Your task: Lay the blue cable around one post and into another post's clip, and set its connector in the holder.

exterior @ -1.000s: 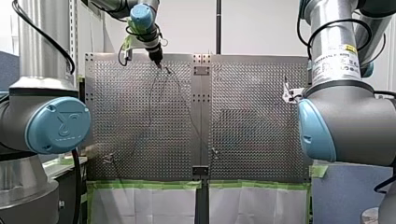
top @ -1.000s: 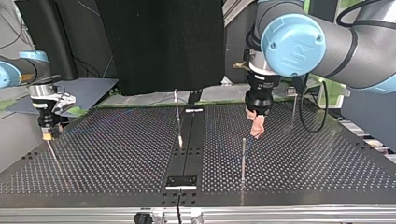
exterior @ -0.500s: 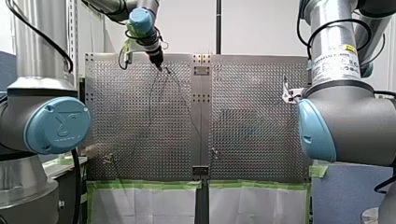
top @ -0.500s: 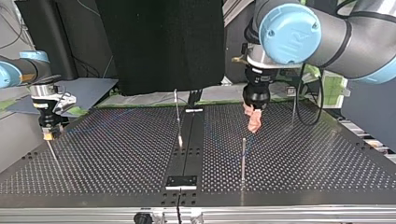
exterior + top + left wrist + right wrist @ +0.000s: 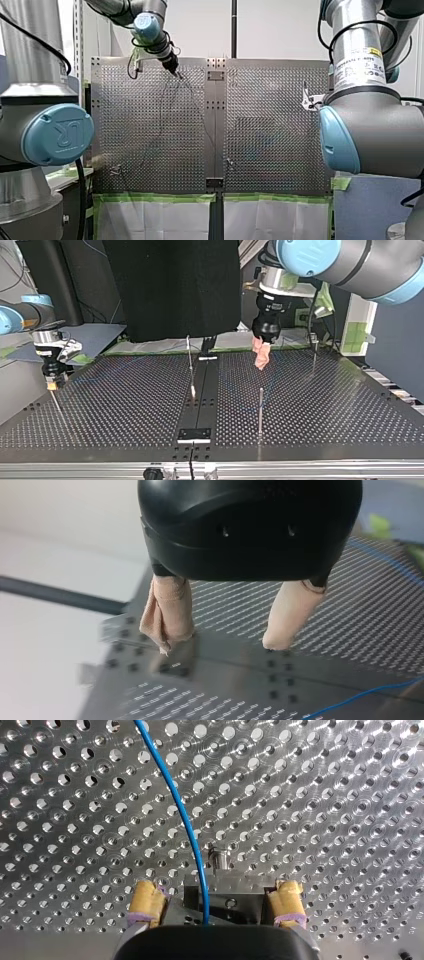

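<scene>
The blue cable runs over the perforated plate and down between my right gripper's yellow pads, ending at a dark holder block. The pads stand apart on either side of the block, not touching it. My left gripper hangs open above the plate with nothing between its beige fingers. A stretch of the cable lies ahead of it. In the top view my left gripper hovers behind a thin post. My right gripper sits at that view's left edge.
Two more posts stand on the plate, one near the centre strip and one at the back right. A small black plate sits on the centre strip by the near edge. A black cloth hangs behind the table.
My left gripper has risen and drifted toward the top view's left, away from the thin post, still open and empty. The right arm has not moved.
</scene>
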